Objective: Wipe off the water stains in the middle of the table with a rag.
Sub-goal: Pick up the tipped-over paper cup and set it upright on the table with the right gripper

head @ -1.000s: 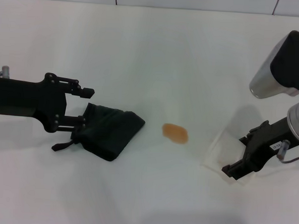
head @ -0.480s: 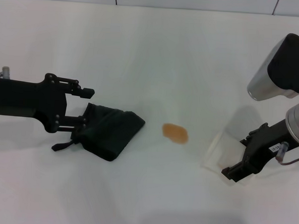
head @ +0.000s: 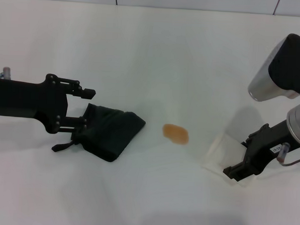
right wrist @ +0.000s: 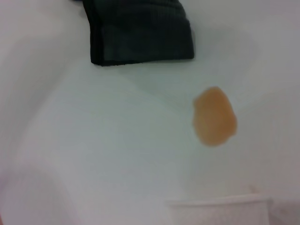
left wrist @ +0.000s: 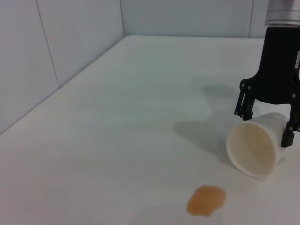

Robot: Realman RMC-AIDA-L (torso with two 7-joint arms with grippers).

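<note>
The rag (head: 111,131), a dark crumpled cloth with a loop tag, lies on the white table (head: 152,58) at the left; it also shows in the right wrist view as the rag (right wrist: 140,33). My left gripper (head: 84,108) is open at the rag's left edge, with its lower finger above the cloth. The orange-brown water stain (head: 176,133) sits in the middle, right of the rag, and both wrist views show the stain (left wrist: 206,200) (right wrist: 214,116). At the right, my right gripper (head: 237,169) is shut on a tilted white cup (left wrist: 253,149).
The cup (head: 227,153) rests low over the table about a hand's width right of the stain, its mouth turned toward the stain. A tiled wall (left wrist: 61,42) borders the table's far side. My right forearm (head: 281,68) hangs over the right edge.
My right gripper has hardly moved, and the cup sits as before. The left gripper, the rag and the stain have not moved.
</note>
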